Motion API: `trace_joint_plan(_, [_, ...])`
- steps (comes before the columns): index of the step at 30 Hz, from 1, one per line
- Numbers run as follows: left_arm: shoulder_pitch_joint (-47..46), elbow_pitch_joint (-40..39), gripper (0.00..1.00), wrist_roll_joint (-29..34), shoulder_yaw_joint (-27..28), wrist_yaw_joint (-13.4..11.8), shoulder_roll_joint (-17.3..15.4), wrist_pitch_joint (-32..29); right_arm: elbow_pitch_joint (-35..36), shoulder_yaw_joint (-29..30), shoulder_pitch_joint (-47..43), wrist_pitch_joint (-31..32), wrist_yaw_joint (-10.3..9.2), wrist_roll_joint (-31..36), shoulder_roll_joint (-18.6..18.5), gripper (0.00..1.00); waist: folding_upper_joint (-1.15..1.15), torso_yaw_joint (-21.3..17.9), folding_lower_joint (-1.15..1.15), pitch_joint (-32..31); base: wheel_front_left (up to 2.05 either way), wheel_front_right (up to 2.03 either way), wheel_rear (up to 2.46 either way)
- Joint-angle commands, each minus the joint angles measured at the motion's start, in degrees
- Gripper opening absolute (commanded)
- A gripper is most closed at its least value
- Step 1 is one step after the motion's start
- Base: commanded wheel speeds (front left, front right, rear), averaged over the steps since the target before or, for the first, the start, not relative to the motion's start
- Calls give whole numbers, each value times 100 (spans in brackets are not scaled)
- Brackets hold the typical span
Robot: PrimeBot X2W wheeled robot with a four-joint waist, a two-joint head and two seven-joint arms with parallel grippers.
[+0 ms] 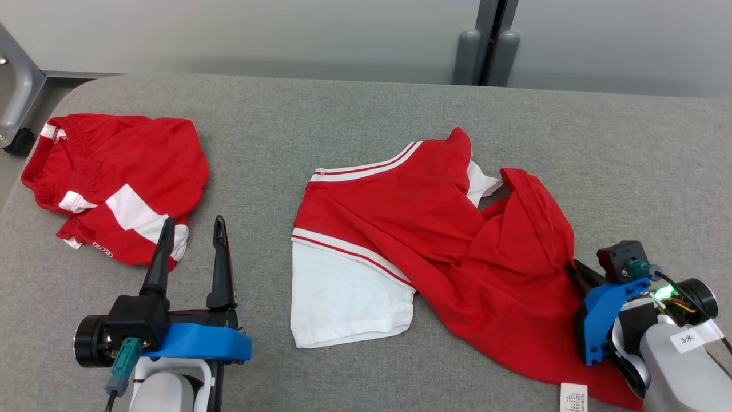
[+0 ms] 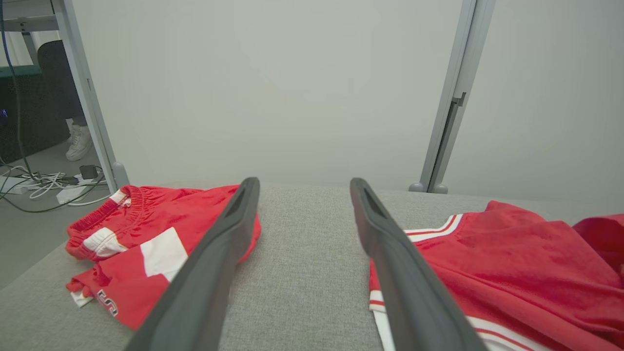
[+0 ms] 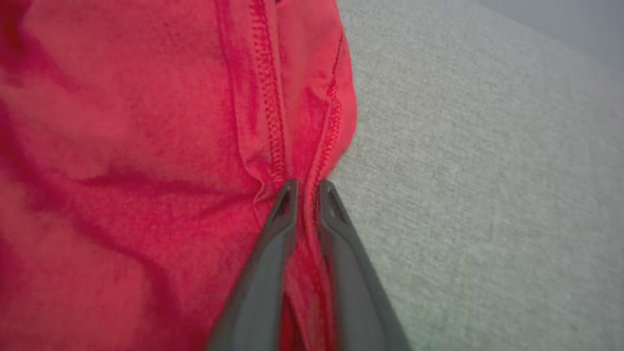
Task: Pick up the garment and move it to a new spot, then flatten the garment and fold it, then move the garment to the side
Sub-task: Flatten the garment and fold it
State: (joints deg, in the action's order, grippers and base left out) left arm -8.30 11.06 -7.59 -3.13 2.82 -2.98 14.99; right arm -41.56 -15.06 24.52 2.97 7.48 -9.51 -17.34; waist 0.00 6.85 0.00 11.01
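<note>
On the grey table (image 1: pixel 343 109): red-and-white jersey (image 1: pixel 423 229) lies crumpled at centre, its right part bunched.
Right gripper (image 3: pixel 304 187): fingers pinched on the jersey's red seamed edge.
Left gripper (image 1: pixel 194 224): fingers spread, holding nothing, between the jersey and the red shorts (image 1: pixel 114 183).
Risk: the thin pinch could slip on lifting; a one-sided hold could drag the cloth tighter.
Containers: none involved; both garments rest directly on the table.
</note>
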Motion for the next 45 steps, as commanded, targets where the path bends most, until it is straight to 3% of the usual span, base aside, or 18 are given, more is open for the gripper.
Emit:
trace_joint_plan(1, [-59,15,100,-21,-37,-28,14,29,-113,-29,61,-12,1,-46,-66,0,0,-6,0,-6,0,0,0])
trace_joint_plan(12, [-167,48,100,-84,-195,-41,13,29,-570,628,1025,-368,2,57,-530,0,0,159,0,83,0,0,0])
trace_joint_plan(21, [-188,71,100,-106,-212,-70,14,29,-1495,1411,1493,-945,2,415,-538,0,0,207,0,118,0,0,0])
trace_joint_plan(23, [-173,89,100,-98,-197,-66,13,28,-1679,1455,1504,-1073,2,475,-401,100,0,170,0,93,0,0,0])
trace_joint_plan(30, [-95,118,100,-33,-161,-31,14,29,-2017,1460,1539,-1482,2,414,-110,100,0,-57,0,-35,0,0,0])
trace_joint_plan(35, [-23,117,100,17,-70,-24,13,29,-1712,1418,1310,-1759,2,233,-3,100,0,-254,0,-175,0,0,0])
trace_joint_plan(38, [62,106,100,41,-4,-8,13,29,-1206,1434,1080,-1815,2,161,69,100,0,-375,0,-265,0,0,0])
trace_joint_plan(45, [311,79,100,113,191,17,12,29,1126,1694,-230,-1819,3,198,604,100,0,-634,0,-469,0,0,0])
